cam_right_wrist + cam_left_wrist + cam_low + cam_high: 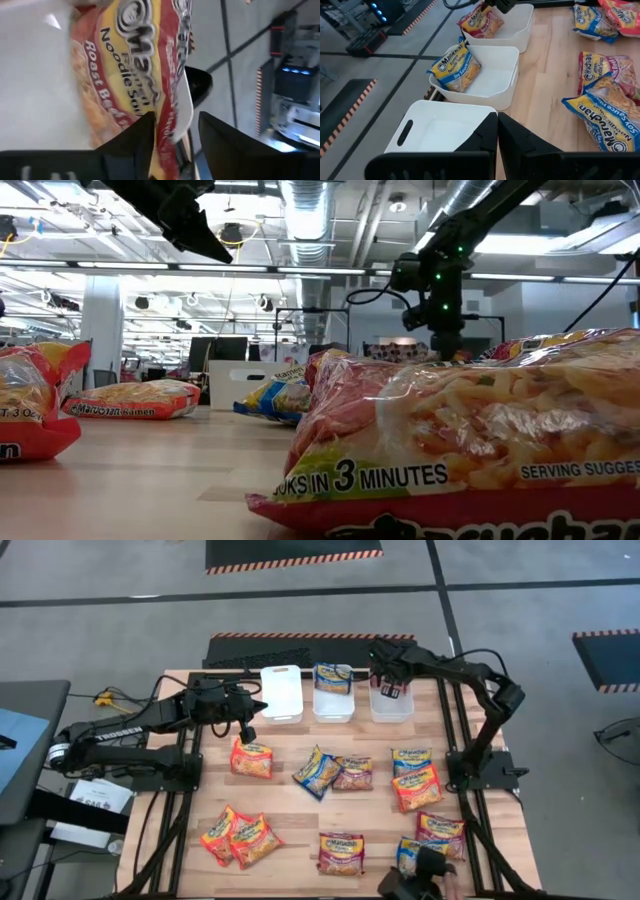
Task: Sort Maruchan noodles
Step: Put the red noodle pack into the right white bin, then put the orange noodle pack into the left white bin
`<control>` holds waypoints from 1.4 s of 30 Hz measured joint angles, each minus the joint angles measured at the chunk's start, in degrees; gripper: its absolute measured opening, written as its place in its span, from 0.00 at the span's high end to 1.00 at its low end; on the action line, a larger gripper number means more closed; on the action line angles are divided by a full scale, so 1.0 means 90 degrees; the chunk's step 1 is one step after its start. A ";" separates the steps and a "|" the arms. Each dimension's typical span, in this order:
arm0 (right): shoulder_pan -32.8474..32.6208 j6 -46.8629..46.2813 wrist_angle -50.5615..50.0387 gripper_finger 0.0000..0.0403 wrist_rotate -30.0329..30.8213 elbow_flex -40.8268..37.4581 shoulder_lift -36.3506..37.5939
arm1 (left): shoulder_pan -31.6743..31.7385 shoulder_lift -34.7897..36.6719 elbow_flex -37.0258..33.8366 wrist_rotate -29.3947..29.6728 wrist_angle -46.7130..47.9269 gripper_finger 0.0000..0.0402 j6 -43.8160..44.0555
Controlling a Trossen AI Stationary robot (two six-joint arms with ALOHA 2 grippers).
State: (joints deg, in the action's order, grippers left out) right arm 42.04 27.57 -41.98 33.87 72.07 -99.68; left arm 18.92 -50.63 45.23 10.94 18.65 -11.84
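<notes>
Several Maruchan packets lie flat on the table, among them an orange one (252, 758), a blue one (316, 772) and a dark red one (352, 773). Three white tubs stand along the far edge. The left tub (281, 692) is empty, and the middle tub (333, 705) holds a blue packet (455, 67). The right tub (390, 708) holds a dark red packet (480, 22) that leans against its wall. My right gripper (175, 135) is open just above that packet. My left gripper (497, 135) is shut and empty, hovering above the orange packet, near the left tub. My right gripper comes at the right tub from above, and the dark red packet's edge (167, 117) stands between its open fingers. Whether either finger touches the packet I cannot tell. The packet rests in the tub.
More packets lie toward the near edge: an orange pair (240, 837), a dark red one (341, 852), a blue one (410, 855) and others on the right (416, 788). A dark object (420, 878) sits at the near edge. A dark red packet (450, 440) fills the low view's foreground.
</notes>
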 joint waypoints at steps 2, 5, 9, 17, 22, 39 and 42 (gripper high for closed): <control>-0.0019 0.0005 -0.0073 0.52 0.0197 0.0000 0.0000 | 0.0000 0.0000 0.0000 -0.0001 -0.0001 1.00 0.0001; -0.0064 0.0010 -0.0190 0.50 0.0262 0.0000 0.0003 | 0.0000 0.0000 0.0000 0.0000 0.0000 1.00 0.0002; -0.0089 -0.0008 -0.0215 0.48 0.0435 0.0000 0.0036 | 0.0000 0.0000 0.0000 0.0000 0.0000 0.99 0.0002; -0.0220 -0.0015 -0.0252 0.49 0.0580 0.0039 0.0479 | 0.0015 -0.0002 0.0000 0.0021 0.0316 0.86 0.0052; -0.0220 -0.0017 -0.0229 0.49 0.0585 0.0039 0.0980 | 0.0017 -0.0002 0.0000 0.0097 0.0389 0.76 0.0520; -0.1078 -0.1405 -0.0270 0.49 0.0531 0.0039 0.2137 | -0.0333 -0.0099 0.0002 -0.2957 0.2000 0.72 0.3397; -0.1403 -0.1570 -0.0479 0.49 0.0526 0.0039 0.2183 | -0.0701 -0.0223 0.0005 -0.2955 0.2159 0.72 0.3627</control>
State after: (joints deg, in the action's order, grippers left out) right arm 29.41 13.44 -46.29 38.60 72.42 -80.03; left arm 12.61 -52.64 45.28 -15.65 38.09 20.81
